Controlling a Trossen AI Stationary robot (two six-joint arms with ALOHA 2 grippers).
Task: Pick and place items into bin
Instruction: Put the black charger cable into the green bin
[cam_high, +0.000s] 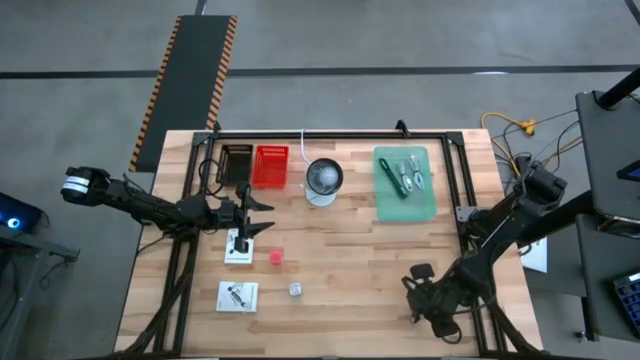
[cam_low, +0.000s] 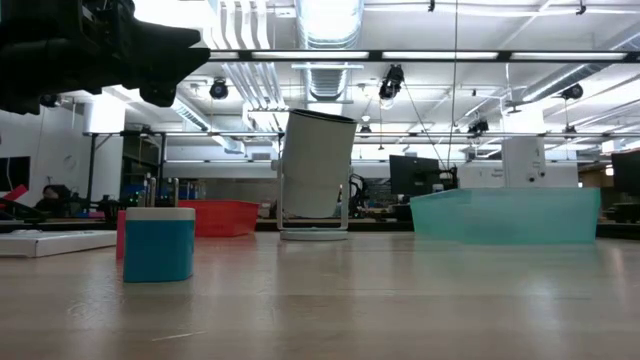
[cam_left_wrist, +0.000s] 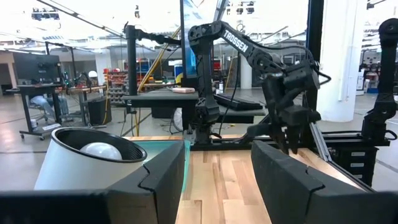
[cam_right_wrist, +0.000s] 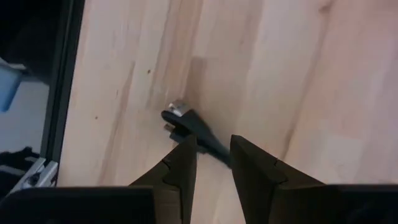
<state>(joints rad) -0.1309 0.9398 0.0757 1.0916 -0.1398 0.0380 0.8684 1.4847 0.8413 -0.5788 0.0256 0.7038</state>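
Industrial robotics lab: exposed ceiling ducts (cam_low: 330, 20), hazard-striped floor mat (cam_high: 190, 75), concrete floor, workstations behind wooden counter (cam_high: 350, 250).

Two white cards (cam_high: 238, 247) (cam_high: 237, 296), one red cube (cam_high: 275, 257), one silver cube (cam_high: 296, 289), two bins (cam_high: 269, 166) (cam_high: 405, 205).

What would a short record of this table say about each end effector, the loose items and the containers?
left end effector: open, raised near a white card
right end effector: open, low over the black USB cable
loose on table: red cube, silver cube, second card
containers: red bin, green tray
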